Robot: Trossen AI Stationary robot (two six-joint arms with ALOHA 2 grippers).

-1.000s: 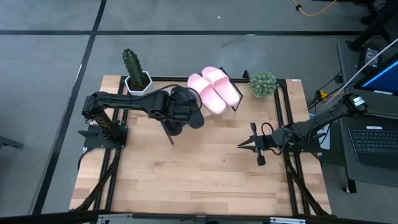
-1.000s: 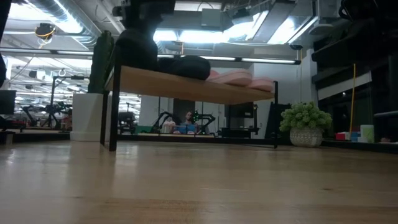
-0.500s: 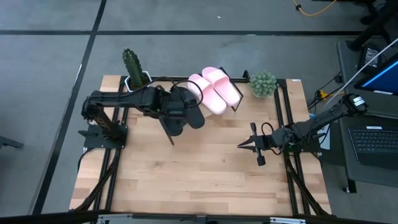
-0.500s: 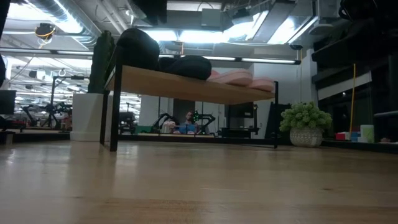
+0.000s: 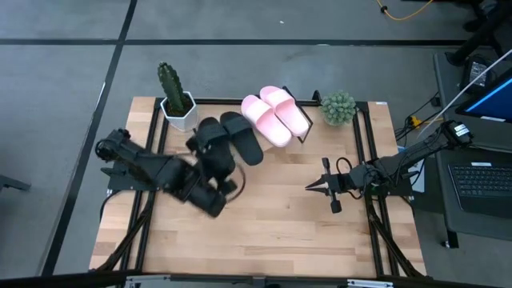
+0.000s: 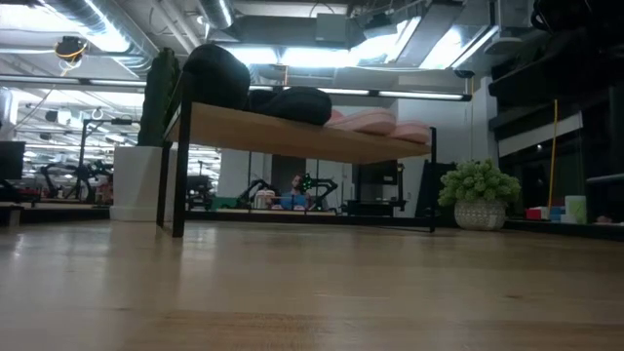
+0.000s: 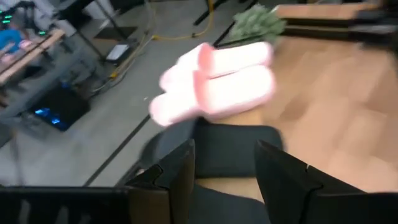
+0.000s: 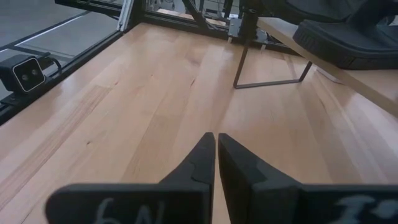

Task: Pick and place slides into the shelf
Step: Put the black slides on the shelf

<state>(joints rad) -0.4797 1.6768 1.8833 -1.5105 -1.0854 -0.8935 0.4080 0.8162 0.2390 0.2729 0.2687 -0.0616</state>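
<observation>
Two black slides point(image 5: 210, 138) point(image 5: 243, 136) and two pale pink slides point(image 5: 264, 122) point(image 5: 288, 108) lie side by side on the slanted shelf point(image 6: 292, 136), soles on its board. The low view shows the black slides point(image 6: 219, 76) at the shelf's left end and the pink slides point(image 6: 370, 122) at its right. My left gripper point(image 5: 218, 178) point(image 7: 227, 180) is open, in front of the shelf on its near side, holding nothing. My right gripper point(image 5: 310, 187) point(image 8: 216, 140) is shut above the table's right half, away from the shelf.
A cactus in a white pot point(image 5: 174, 94) stands at the shelf's far-left end, and a round green plant point(image 5: 338, 108) point(image 6: 478, 195) at its right. Bare wood tabletop point(image 5: 264, 232) spreads over the near half. A laptop point(image 5: 480, 180) sits beyond the right edge.
My left gripper has risen off the left black slide on the shelf and drawn back toward the table's near-left, away from the shelf. That slide stays lying on the board beside the other black one.
</observation>
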